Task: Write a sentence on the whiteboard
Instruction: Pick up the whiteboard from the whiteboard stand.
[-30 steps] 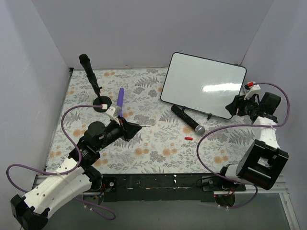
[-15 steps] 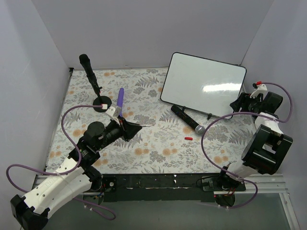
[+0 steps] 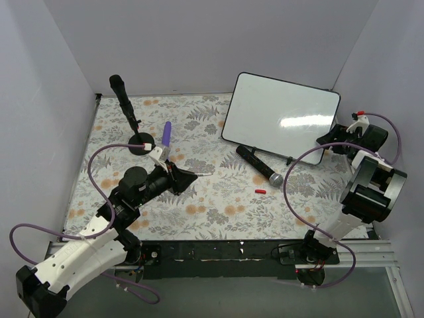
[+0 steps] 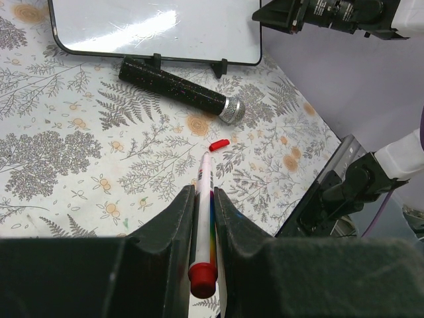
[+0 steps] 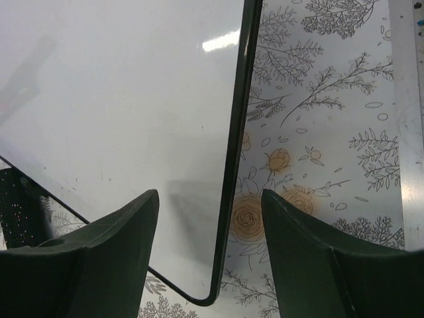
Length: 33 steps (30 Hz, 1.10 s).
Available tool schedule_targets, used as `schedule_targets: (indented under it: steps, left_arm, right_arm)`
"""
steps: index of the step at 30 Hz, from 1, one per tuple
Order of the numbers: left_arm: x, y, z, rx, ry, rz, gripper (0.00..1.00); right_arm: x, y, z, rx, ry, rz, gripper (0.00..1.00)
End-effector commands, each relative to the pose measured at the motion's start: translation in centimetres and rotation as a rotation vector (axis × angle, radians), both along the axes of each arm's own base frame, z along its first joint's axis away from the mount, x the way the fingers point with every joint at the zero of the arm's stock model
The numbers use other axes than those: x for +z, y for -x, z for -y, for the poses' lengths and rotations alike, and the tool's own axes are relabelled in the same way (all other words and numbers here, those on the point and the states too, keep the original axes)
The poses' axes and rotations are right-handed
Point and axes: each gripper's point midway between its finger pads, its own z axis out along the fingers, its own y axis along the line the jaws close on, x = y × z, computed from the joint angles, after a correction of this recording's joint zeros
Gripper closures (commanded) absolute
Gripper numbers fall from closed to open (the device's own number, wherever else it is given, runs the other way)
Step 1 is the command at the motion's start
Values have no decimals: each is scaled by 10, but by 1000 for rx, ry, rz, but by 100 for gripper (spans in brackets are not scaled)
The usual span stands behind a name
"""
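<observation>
The whiteboard (image 3: 281, 116) stands tilted on small black feet at the back right, and its white face is blank. No red sentence shows on it in any view. My left gripper (image 3: 189, 177) is shut on a white marker (image 4: 203, 225) with a red end, held high over the floral cloth and pointing at the board (image 4: 152, 26). The marker's red cap (image 3: 260, 191) lies on the cloth. My right gripper (image 3: 329, 139) is open and empty, with its jaws on either side of the board's right edge (image 5: 235, 165) near the lower corner.
A black microphone (image 3: 258, 165) with a silver head lies in front of the board. A black microphone on a round stand (image 3: 127, 109) is at the back left, with a purple stick (image 3: 166, 136) beside it. Grey walls close in the sides and back.
The right arm has swung farther right and back, so its gripper now sits at the board's right edge. The left arm and marker have barely moved.
</observation>
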Motion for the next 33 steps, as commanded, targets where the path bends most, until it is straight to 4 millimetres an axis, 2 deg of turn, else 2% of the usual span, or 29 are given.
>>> schedule_targets:
  steps: [1,13,33]
  left_arm:
    - [-3,-1,1,-8,-13,8,100]
    - [-12,-4,3,-11,-35,-15,100]
    - [-20,-6,6,-17,-58,-36,100]
  right_arm:
    - [32,-27,7,17,-9,115,29]
    - [33,-51,4,79,-94,167,29]
    - [29,-61,-26,245,-219,219,36]
